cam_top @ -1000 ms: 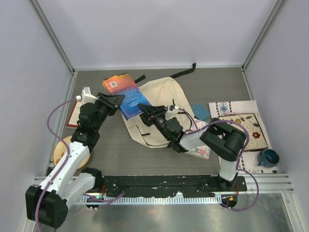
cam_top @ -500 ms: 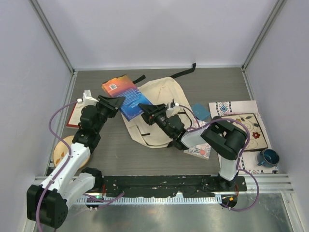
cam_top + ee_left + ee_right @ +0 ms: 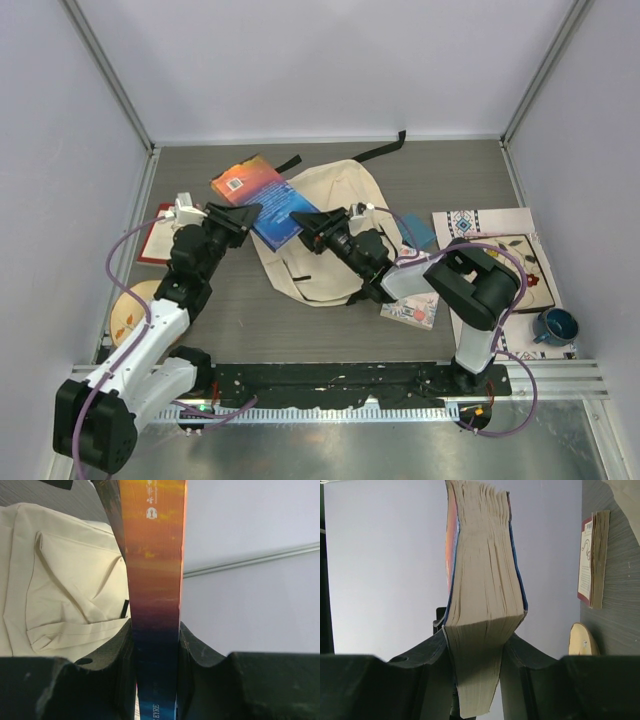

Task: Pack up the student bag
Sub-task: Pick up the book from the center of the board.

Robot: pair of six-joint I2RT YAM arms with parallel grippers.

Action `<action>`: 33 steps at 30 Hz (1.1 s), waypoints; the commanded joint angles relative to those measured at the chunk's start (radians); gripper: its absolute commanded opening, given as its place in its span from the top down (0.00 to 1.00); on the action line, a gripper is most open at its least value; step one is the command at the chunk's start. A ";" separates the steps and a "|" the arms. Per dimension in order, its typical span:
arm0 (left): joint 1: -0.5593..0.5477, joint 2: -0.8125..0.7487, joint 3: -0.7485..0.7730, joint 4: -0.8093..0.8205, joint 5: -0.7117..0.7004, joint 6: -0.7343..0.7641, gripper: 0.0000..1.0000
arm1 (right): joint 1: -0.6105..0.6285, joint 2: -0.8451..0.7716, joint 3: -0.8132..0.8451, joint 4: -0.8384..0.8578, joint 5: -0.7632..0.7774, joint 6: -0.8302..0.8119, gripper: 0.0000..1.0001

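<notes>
Left gripper [image 3: 245,213]: clamped on the paperback book [image 3: 258,190] at its spine.
Right gripper [image 3: 303,224]: clamped on its page edge.
Student bag [image 3: 340,190]: lies flat, left edge under the book.
Around: red book [image 3: 150,240] and wooden disc [image 3: 128,312] at left, mug [image 3: 555,325] at right.

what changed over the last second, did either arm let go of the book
The right gripper shifted slightly farther from the bases, the left gripper slightly nearer, turning the book a little. Neither let go: both stay clamped on it at the student bag's left edge. Bag and blue mug unmoved.
</notes>
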 commanded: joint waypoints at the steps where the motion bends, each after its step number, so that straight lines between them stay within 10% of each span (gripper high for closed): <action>1: -0.057 -0.023 0.005 0.091 0.114 0.037 1.00 | -0.006 -0.055 0.075 0.332 -0.012 -0.032 0.57; 7: -0.071 -0.016 0.001 0.101 0.102 0.036 1.00 | -0.005 -0.052 0.080 0.332 -0.016 -0.030 0.51; 12: -0.074 -0.016 -0.007 0.098 0.091 0.037 1.00 | -0.006 -0.057 0.049 0.345 0.013 -0.030 0.92; 16: -0.074 -0.017 0.017 0.014 0.091 0.075 0.98 | -0.023 -0.104 -0.013 0.337 0.026 -0.067 0.99; 18: -0.074 -0.020 0.046 -0.042 0.089 0.127 0.61 | -0.055 -0.185 -0.075 0.282 0.036 -0.102 0.99; 22: -0.074 -0.011 0.108 -0.255 0.091 0.267 0.19 | -0.161 -0.413 -0.164 0.023 0.033 -0.260 0.99; 27: -0.111 0.030 0.151 -0.376 0.091 0.432 0.01 | -0.250 -0.807 -0.170 -0.540 0.137 -0.511 0.99; 33: -0.310 0.171 0.258 -0.422 0.025 0.604 0.01 | -0.288 -1.040 -0.028 -1.075 0.338 -0.789 0.99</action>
